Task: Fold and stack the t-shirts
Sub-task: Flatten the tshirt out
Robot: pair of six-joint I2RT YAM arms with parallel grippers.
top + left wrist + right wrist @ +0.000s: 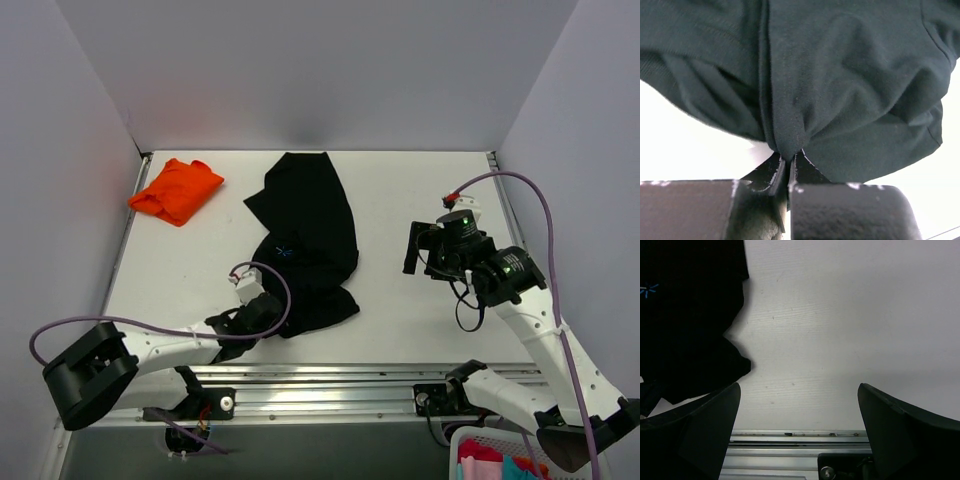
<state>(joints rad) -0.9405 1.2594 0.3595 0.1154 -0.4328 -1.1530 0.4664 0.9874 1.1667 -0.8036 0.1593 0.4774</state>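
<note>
The black t-shirt [305, 235] lies crumpled in a long heap on the middle of the white table [420, 190]. My left gripper [262, 318] sits at the heap's near-left edge. In the left wrist view the left gripper [789, 157] is shut on a pinched fold of the black t-shirt [840, 75]. The orange t-shirt [177, 190] lies folded at the far left corner, apart from both arms. My right gripper [412, 250] hovers right of the black cloth. The right gripper [799, 390] is open and holds nothing, with the black t-shirt [685, 315] to its left.
An aluminium rail [340, 380] runs along the table's near edge, also seen as the rail [795, 440] below the right fingers. A white basket [500, 460] with coloured cloth stands off the table at the bottom right. Grey walls enclose three sides.
</note>
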